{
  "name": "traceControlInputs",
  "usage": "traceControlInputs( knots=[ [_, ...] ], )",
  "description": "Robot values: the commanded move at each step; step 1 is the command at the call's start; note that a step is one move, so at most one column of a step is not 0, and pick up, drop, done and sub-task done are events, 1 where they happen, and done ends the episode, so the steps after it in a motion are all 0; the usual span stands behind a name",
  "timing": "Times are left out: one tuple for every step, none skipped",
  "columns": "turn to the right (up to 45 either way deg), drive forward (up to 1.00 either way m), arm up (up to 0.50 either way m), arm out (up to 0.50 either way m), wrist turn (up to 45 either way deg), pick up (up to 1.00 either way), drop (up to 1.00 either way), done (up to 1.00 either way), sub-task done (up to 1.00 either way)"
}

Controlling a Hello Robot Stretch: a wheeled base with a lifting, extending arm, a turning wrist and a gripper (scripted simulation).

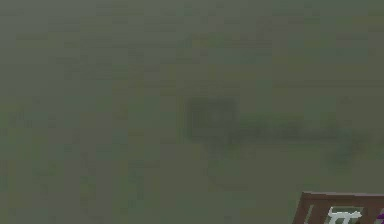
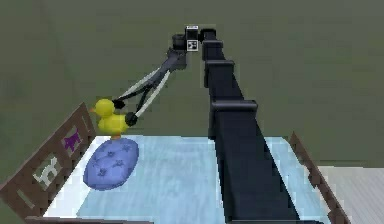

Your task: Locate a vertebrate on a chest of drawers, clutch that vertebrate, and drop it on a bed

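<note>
A yellow duck (image 2: 108,115) hangs at the far end of my gripper (image 2: 123,111), at the arm side view's left, with the green-grey wall behind it. It is clear of the bed (image 2: 180,172) below, so the gripper holds the duck. The dark arm (image 2: 238,120) reaches out over the bed's pale blue cover. A blue oval pillow (image 2: 110,163) lies just under the duck, close to the brown headboard (image 2: 48,165).
The bed's brown footboard (image 2: 316,180) stands at the arm side view's right, with pale floor (image 2: 360,190) beyond it. A brown board corner with a white mark (image 1: 342,210) shows at the forward view's bottom right, before a plain green-grey wall (image 1: 120,90).
</note>
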Motion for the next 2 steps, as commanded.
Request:
traceControlInputs(
  knots=[
    [0.0,0.0,0.0,0.0,45.0,0.0,0.0,0.0,0.0],
    [0.0,0.0,0.0,0.0,45.0,0.0,0.0,0.0,0.0]
  ],
)
